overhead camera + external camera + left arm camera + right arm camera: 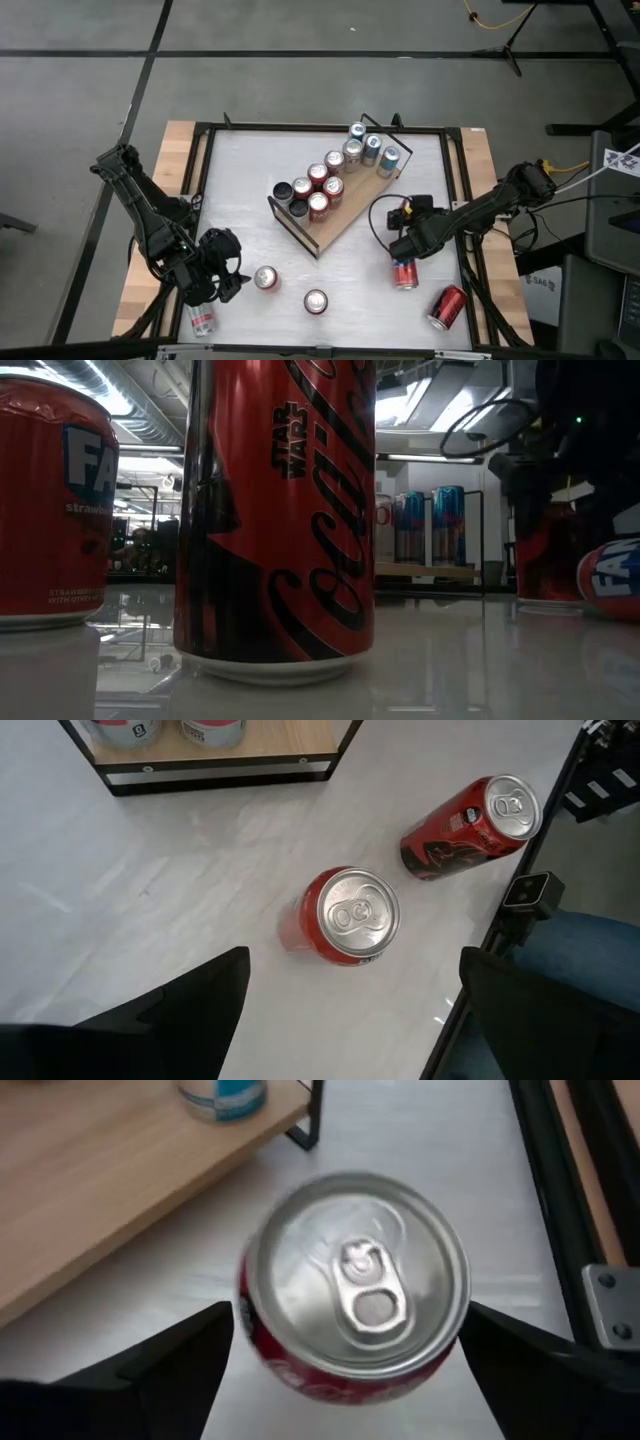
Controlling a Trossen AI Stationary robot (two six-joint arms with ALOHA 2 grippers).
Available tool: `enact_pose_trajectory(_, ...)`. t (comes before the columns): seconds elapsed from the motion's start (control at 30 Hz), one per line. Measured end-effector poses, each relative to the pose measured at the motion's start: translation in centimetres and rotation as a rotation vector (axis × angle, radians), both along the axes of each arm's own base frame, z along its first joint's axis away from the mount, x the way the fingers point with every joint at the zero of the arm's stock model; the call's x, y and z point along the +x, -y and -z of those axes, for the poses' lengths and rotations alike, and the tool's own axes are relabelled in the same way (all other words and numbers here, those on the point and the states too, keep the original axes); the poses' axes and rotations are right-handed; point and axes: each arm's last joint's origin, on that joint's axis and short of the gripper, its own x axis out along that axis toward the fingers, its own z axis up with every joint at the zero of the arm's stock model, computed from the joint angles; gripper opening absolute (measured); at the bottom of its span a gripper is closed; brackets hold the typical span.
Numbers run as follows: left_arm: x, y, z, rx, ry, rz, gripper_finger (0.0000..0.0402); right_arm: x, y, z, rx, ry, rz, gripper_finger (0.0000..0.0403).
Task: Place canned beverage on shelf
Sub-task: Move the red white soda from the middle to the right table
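The light-wood shelf (335, 205) lies slantwise at the table's middle and carries several upright cans (325, 185). My right gripper (405, 250) is open over an upright red can (355, 1285), one finger on either side of it just below the rim. I cannot tell whether they touch it. The can stands on the table (405, 273), right of the shelf's near end. My left gripper (350, 1010) is open at the near left, short of an upright red can (350, 915) (265, 278).
A black-and-red cola can (315, 300) stands near the front edge and fills the low view (275, 520). One red can (447, 307) lies at the near right. Another can (200, 320) lies on the white table top at the near left. The table's black frame (455, 190) borders the top.
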Motion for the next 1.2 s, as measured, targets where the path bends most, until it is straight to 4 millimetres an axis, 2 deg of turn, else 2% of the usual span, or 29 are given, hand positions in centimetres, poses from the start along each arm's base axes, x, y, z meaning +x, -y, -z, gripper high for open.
enact_pose_trajectory(0.4,0.0,0.0,0.0,0.006,0.007,-0.004,0.0354,1.2,-0.5,-4.5,-0.006,-0.218,-0.289,0.0365)
enact_pose_trajectory(0.8,0.0,0.0,0.0,0.012,0.014,-0.008,0.0354,2.3,-1.1,-9.8,0.026,-0.55,-0.906,0.0365)
enact_pose_trajectory(0.97,0.1,-0.1,0.0,0.01,0.014,-0.012,0.0354,1.0,-0.6,-11.3,0.102,-0.562,-1.07,0.0365)
enact_pose_trajectory(1.2,0.7,-0.7,0.0,0.01,0.014,-0.047,0.0354,-2.0,2.2,-12.8,0.198,-0.392,-1.221,0.0365)
